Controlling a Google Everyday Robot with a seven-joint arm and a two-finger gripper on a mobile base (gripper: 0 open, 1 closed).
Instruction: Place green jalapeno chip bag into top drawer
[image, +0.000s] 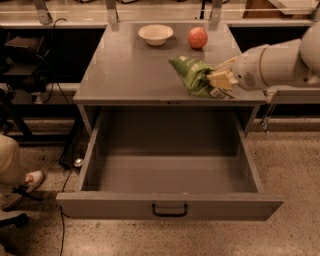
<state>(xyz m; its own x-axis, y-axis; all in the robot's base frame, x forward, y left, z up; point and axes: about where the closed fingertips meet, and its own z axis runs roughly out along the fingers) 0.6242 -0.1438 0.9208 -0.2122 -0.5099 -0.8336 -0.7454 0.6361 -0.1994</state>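
Note:
The green jalapeno chip bag (192, 75) is a crinkly green bag with pale lettering at its top. It is over the front right part of the grey table top (125, 70). My gripper (219, 80) reaches in from the right on a white arm and is shut on the bag's right side. Whether the bag is lifted or still touches the table I cannot tell. The top drawer (170, 172) stands pulled fully open below the table. Its inside is bare grey metal, and its front panel carries a small dark handle (169, 210).
A white bowl (155, 34) and a red-orange apple (197, 37) sit at the back of the table top. A person's leg and shoe (22, 182) are at the left on the floor, near cables. Dark shelving stands to the left.

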